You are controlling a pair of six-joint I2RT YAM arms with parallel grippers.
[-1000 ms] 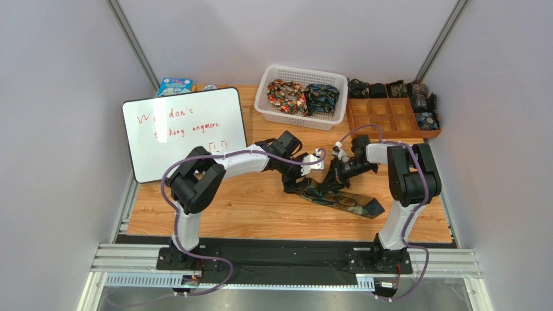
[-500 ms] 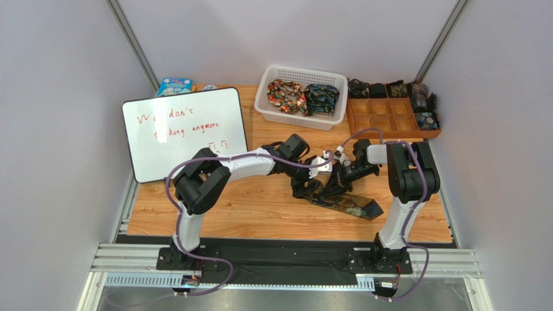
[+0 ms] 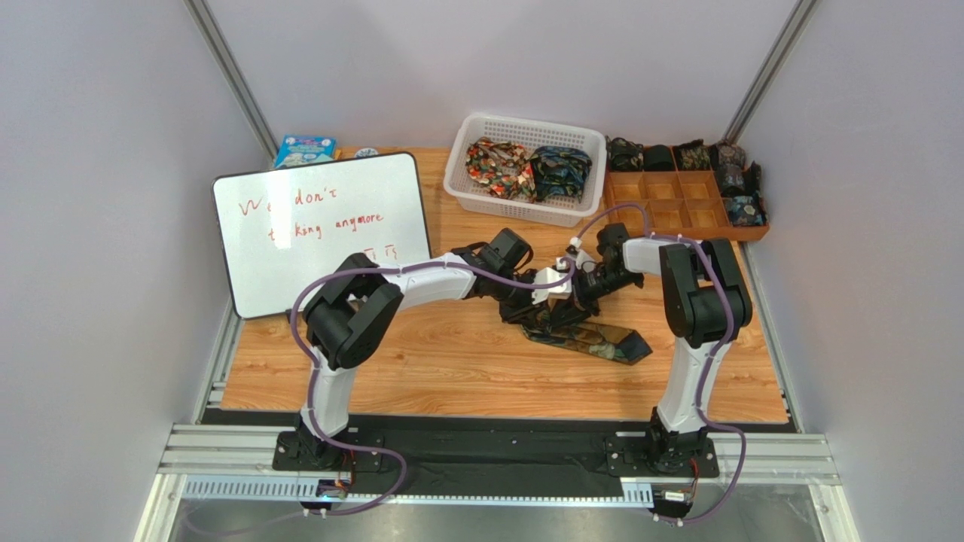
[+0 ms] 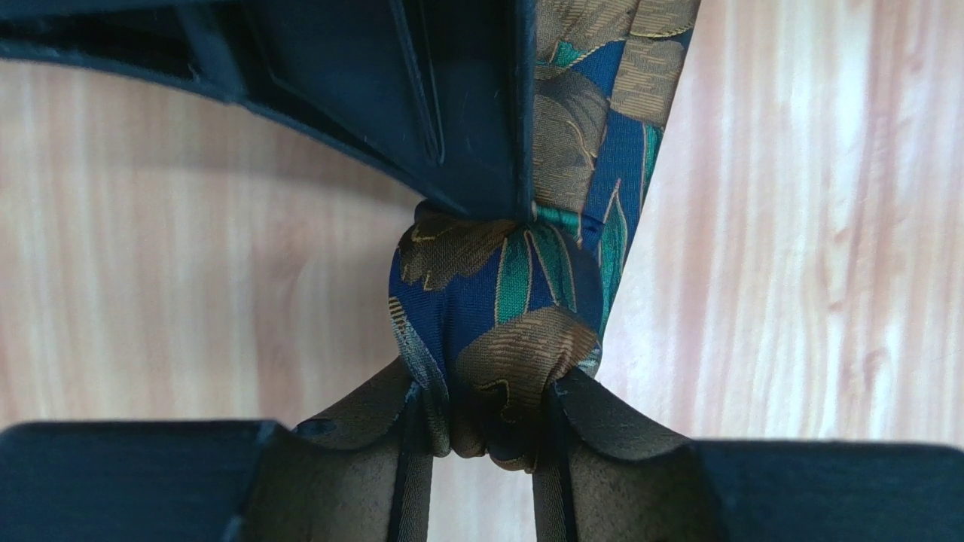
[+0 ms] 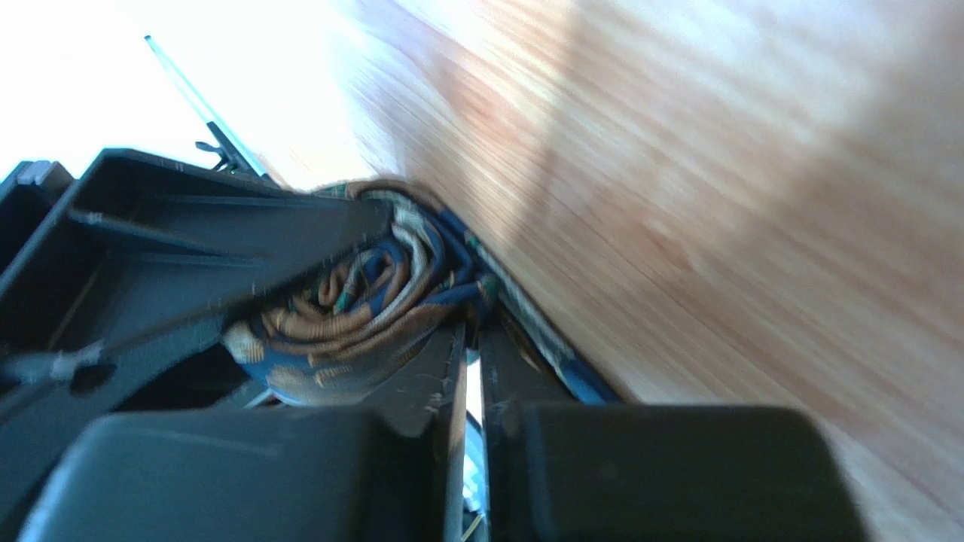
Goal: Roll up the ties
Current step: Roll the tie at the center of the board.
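You've got one blue, green and gold tie (image 3: 608,342) on the table (image 3: 396,361), its free end lying flat toward the right side. Its other end is wound into a tight roll (image 4: 498,328) nipped by the left tool (image 4: 487,420). Two bunched ties sit in the basket (image 3: 470,186) at the back, red-orange tie (image 3: 498,167) left, dark blue-green tie (image 3: 561,172) right, and small dark rolled ties (image 3: 741,209) sit along the tray's (image 3: 668,220) back row and right column.
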